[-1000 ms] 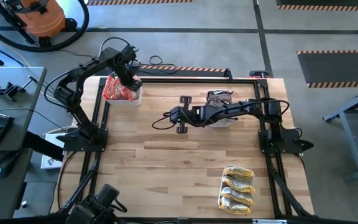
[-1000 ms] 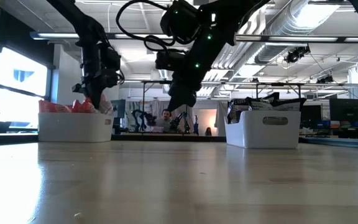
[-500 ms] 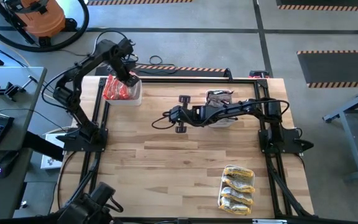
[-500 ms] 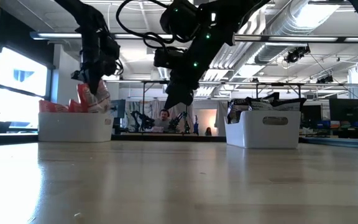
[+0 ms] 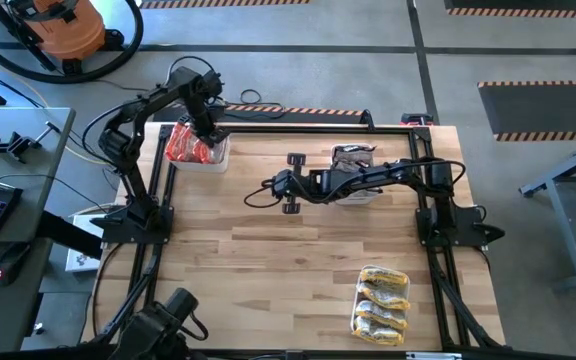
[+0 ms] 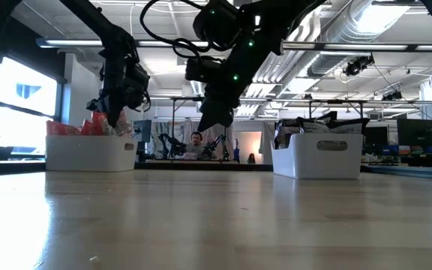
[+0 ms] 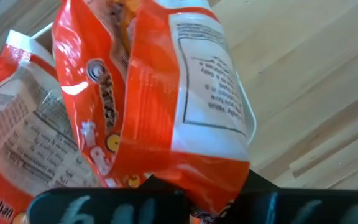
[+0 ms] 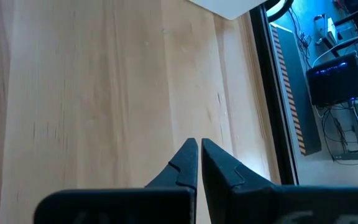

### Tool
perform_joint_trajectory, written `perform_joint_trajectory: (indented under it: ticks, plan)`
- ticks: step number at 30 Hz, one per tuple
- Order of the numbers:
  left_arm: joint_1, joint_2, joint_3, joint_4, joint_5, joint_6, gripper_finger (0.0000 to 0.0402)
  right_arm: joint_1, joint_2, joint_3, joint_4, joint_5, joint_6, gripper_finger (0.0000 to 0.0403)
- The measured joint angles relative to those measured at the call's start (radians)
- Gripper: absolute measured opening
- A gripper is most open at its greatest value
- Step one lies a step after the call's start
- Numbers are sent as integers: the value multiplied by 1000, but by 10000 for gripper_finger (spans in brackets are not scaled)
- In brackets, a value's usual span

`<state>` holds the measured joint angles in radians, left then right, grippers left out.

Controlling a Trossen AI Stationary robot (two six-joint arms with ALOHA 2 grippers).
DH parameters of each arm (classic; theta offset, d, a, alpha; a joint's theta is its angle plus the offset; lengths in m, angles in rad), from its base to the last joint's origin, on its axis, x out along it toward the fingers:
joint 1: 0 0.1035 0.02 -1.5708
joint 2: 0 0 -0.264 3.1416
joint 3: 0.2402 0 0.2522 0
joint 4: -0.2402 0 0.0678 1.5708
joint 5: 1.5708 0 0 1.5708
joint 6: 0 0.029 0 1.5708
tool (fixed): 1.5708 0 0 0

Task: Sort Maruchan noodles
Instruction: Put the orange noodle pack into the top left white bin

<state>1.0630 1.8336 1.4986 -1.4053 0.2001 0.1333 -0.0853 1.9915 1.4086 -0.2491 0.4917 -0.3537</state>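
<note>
While the red-orange packet (image 7: 148,99) hangs over the white bin (image 5: 215,156) at the table's (image 5: 298,260) far left corner, the left gripper (image 5: 205,128) is clenched on its lower edge (more red-orange packets (image 5: 188,145) lie in that bin). The dark packets (image 5: 351,155) fill a second bin (image 6: 317,154) at the far edge, and the yellow packets (image 5: 382,300) lie near the right front corner. The right gripper (image 8: 199,163) hovers mid-table, pinched together on nothing.
</note>
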Motion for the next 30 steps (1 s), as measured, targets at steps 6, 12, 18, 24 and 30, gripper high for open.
perform_joint_trajectory:
  ticks: [6, 12, 18, 24, 30]
  plan:
    - [-3, 29, 0, 33, -3, 19, 9, -2, 0, 0, 14, -3, -13, 0]
    - [-4, 29, 0, 90, -33, 55, 38, -14, 0, 0, 29, -31, -13, 0]
    - [-19, 29, -14, 147, -37, 63, 73, -27, 0, 0, 29, -39, -10, 0]
    - [-35, 24, -86, 247, -33, 82, 64, -32, 0, 0, 26, -39, -7, 0]
    - [-37, 17, -91, 258, -28, 81, 44, -33, 0, 0, 22, -39, -6, 0]
